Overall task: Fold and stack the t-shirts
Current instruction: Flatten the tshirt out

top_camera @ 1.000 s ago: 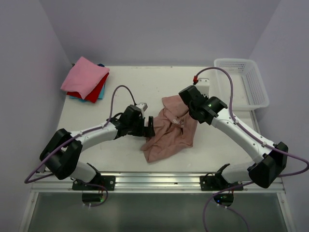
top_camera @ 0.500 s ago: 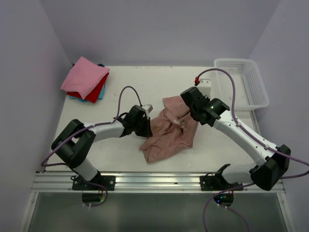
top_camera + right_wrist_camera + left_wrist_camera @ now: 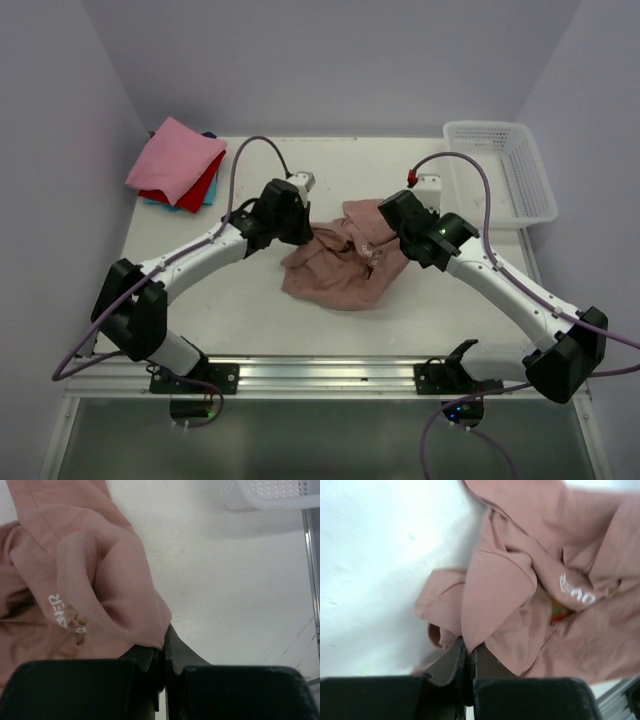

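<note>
While left hand (image 3: 467,661) and right hand (image 3: 163,656) each clamp the dusty-pink t-shirt (image 3: 340,268), the basket (image 3: 545,192) sits apart.

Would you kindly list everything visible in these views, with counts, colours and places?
dusty-pink t-shirt: one, dusty pink with white text, crumpled at the table's centre
folded t-shirts: three, bright pink over red over blue, far left corner
basket: one, white lattice, far right edge
table: one, white, under everything
left gripper: one, black, shut on the dusty-pink t-shirt's left side
right gripper: one, black, shut on its right side
</note>
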Action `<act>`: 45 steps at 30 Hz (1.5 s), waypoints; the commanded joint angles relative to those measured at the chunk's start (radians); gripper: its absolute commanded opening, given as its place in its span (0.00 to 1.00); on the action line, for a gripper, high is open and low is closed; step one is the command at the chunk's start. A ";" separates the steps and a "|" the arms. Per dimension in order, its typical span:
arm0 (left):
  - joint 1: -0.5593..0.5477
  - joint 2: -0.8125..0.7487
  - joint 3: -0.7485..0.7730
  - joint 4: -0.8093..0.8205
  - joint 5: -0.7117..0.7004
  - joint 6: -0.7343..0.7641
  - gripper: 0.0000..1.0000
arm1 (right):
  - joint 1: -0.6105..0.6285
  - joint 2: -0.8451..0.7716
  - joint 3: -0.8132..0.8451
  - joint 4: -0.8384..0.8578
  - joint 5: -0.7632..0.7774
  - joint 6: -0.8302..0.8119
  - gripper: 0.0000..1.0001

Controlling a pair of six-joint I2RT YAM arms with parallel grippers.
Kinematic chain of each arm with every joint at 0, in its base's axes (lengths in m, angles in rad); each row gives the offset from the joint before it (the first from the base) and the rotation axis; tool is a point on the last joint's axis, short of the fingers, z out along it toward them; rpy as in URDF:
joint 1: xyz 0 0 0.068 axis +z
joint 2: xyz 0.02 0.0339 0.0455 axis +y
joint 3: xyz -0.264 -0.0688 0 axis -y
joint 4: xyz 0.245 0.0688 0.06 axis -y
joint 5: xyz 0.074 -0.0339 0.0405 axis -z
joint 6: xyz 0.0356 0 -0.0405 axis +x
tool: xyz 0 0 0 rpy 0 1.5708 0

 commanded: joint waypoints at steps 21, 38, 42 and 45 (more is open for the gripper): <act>0.290 -0.022 0.226 -0.186 -0.066 0.126 0.79 | 0.002 -0.087 -0.072 -0.005 0.048 0.035 0.00; 0.290 0.213 0.034 -0.061 0.027 0.027 0.76 | 0.002 -0.100 -0.069 0.003 0.042 0.028 0.00; 0.289 0.233 0.019 -0.022 0.036 0.012 0.73 | 0.002 -0.105 -0.071 0.003 0.039 0.026 0.00; 0.290 0.242 0.007 0.013 0.031 0.003 0.71 | 0.003 -0.111 -0.071 0.003 0.037 0.023 0.00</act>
